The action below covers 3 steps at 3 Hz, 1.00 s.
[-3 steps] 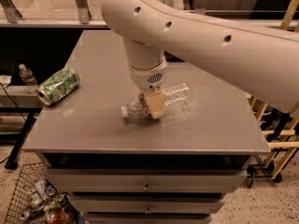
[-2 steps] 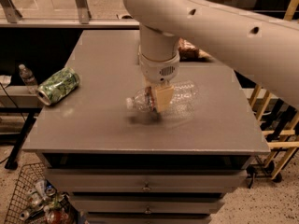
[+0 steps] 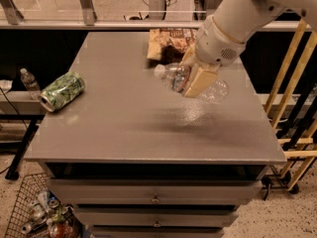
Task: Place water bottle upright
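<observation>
Since the earlier frames the arm has raised the water bottle (image 3: 172,77) off the table (image 3: 114,128) and carried it toward the far right, near the snack bag (image 3: 168,39). The gripper (image 3: 191,79) is clamped across the bottle's midsection; the bottle hangs clear of the surface, near horizontal, white cap pointing left. The green can (image 3: 62,90) lies well apart at the left edge. Step in hand: lift and reorientation. The next move probably calls for a wrist rotation bringing the cap uppermost, then a descent until the base meets the table.
</observation>
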Motion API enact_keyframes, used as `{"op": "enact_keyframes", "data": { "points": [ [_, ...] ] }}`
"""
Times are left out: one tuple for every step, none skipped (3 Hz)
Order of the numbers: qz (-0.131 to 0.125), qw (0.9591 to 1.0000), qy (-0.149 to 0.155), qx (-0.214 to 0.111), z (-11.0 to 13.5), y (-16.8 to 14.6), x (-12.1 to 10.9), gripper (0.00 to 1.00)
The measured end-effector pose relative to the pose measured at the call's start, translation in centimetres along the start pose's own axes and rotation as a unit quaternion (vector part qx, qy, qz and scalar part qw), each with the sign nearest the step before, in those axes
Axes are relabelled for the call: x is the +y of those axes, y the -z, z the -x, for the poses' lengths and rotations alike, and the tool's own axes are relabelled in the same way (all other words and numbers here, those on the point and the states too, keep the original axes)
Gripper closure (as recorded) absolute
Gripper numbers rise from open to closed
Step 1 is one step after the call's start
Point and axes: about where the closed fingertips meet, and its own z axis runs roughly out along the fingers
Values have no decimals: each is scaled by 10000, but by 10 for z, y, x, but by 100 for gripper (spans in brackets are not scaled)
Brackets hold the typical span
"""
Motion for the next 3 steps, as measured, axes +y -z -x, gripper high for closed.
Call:
{"op": "enact_keyframes", "data": {
  "points": [
    [37, 9993, -69, -378, 16, 5, 5, 100],
    [17, 9992, -72, -397, 16, 5, 4, 100],
    [-423, 9965, -383, -617, 18, 15, -3, 100]
  ]
}}
